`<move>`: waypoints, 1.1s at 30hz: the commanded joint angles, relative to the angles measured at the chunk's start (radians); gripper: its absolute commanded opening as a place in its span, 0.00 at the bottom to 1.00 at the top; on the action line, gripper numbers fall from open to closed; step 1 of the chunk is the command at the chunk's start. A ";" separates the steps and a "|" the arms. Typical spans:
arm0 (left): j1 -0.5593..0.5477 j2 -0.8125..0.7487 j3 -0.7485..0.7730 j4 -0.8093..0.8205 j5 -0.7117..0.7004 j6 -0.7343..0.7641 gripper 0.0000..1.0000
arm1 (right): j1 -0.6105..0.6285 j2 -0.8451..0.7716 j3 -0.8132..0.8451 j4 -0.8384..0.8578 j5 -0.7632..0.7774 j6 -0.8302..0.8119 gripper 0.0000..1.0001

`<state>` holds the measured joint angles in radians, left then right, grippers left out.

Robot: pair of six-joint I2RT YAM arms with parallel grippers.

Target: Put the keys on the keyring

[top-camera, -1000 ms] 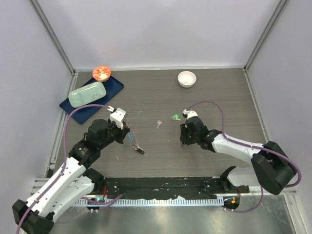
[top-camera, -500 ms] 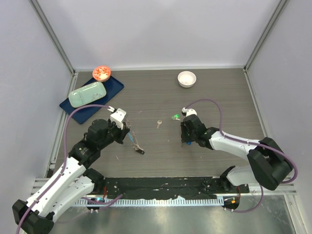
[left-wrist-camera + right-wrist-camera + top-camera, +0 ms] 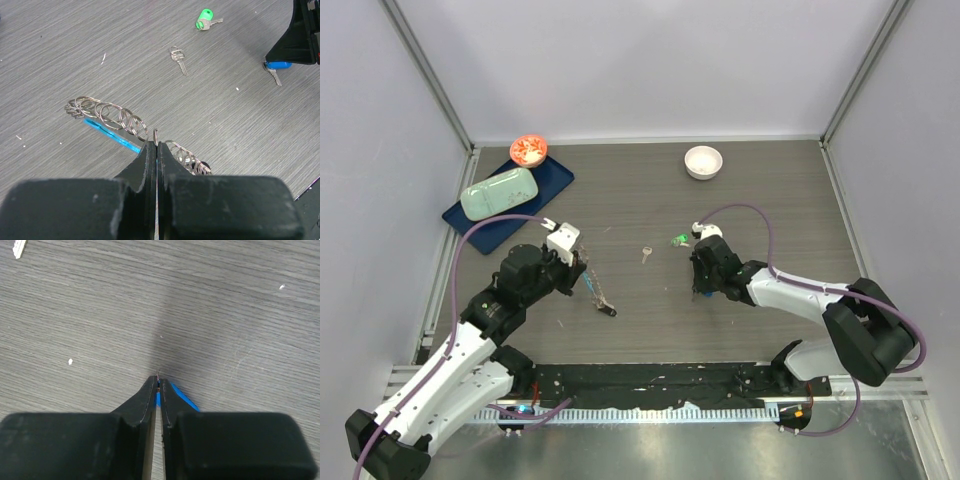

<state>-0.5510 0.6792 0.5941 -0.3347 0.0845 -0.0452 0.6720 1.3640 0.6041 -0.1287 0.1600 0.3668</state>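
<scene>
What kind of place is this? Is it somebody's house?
Probably not a house. It looks like a robot test booth: a left arm and a right arm stand at the edge of a table, plain pale walls on metal posts box it in, and small keys lie out.

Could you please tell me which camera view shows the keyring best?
The left wrist view: the keyring shows its silvery links and blue strip clearly, one link pinched in the left tool. The top external view shows only a thin streak by that tool. The right wrist view misses it.
</scene>
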 commanded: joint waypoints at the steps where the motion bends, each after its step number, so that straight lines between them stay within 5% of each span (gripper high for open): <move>1: 0.005 -0.010 0.033 0.039 0.023 0.007 0.00 | 0.001 0.003 0.033 0.015 0.013 -0.017 0.10; 4: 0.005 -0.009 0.033 0.040 0.029 0.010 0.00 | 0.001 0.003 0.029 0.014 0.007 -0.022 0.01; 15: 0.005 -0.007 0.015 0.092 0.243 0.073 0.00 | 0.009 -0.187 0.005 0.121 -0.146 -0.195 0.01; 25: 0.005 0.039 0.010 0.157 0.463 0.114 0.00 | 0.028 -0.345 -0.024 0.404 -0.494 -0.342 0.01; 33: 0.005 0.147 0.056 0.191 0.592 0.179 0.00 | 0.029 -0.321 -0.026 0.616 -0.717 -0.347 0.01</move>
<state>-0.5510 0.7788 0.5941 -0.2291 0.5629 0.0814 0.6945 1.0351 0.5884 0.2741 -0.3943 0.0349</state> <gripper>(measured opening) 0.014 0.033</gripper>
